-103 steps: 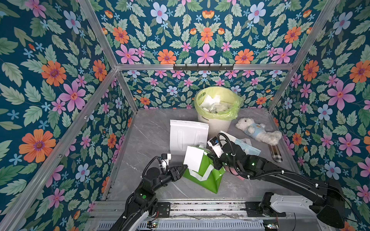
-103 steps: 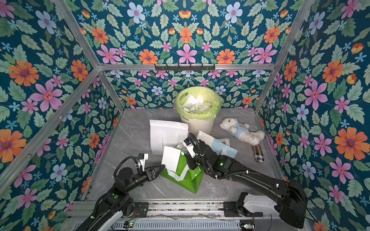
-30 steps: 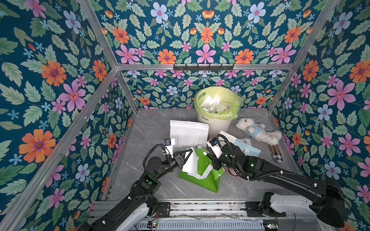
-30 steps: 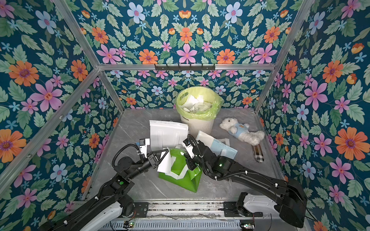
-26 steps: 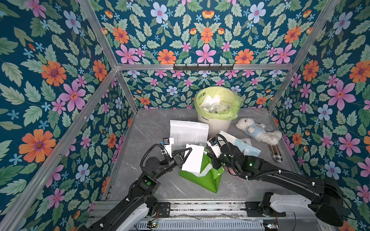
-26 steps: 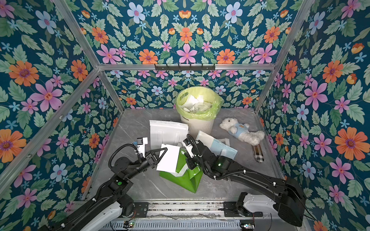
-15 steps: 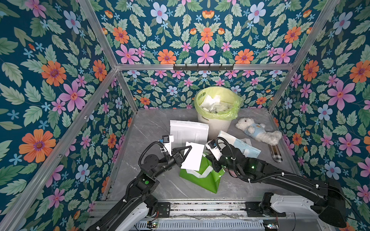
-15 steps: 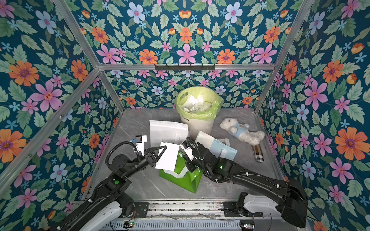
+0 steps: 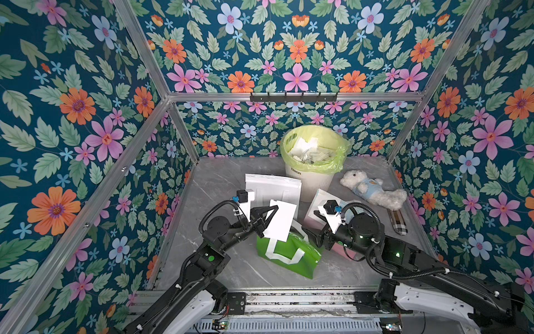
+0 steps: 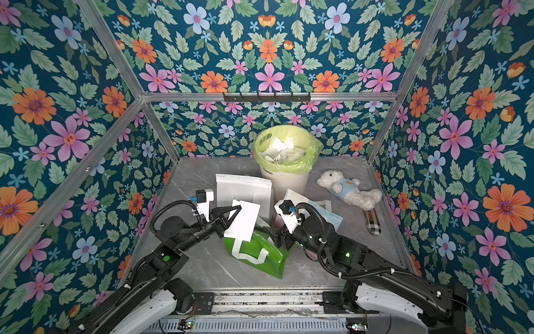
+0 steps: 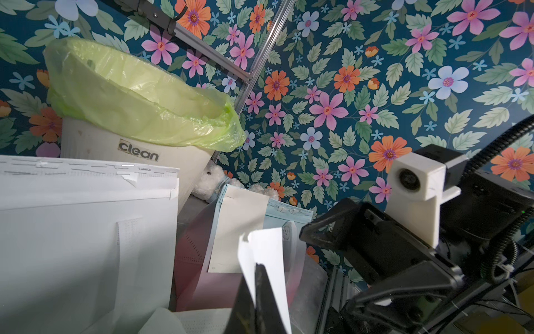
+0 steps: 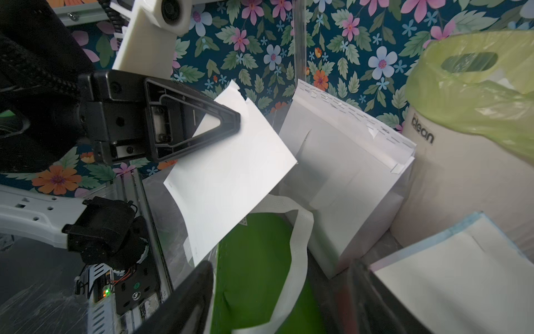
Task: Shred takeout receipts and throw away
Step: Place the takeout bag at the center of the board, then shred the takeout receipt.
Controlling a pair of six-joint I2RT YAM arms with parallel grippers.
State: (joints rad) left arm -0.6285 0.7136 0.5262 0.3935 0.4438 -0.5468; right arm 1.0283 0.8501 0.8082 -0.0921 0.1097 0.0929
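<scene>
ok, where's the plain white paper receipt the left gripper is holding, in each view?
Top view: plain white paper receipt over the green fabric bag.
Top view: same spot, over that bag.
Left wrist: nearly edge-on strip, close to the lens.
Right wrist: broad sheet, corner pinched by the left gripper.
Shared landmark: white bin with yellow-green liner.
</scene>
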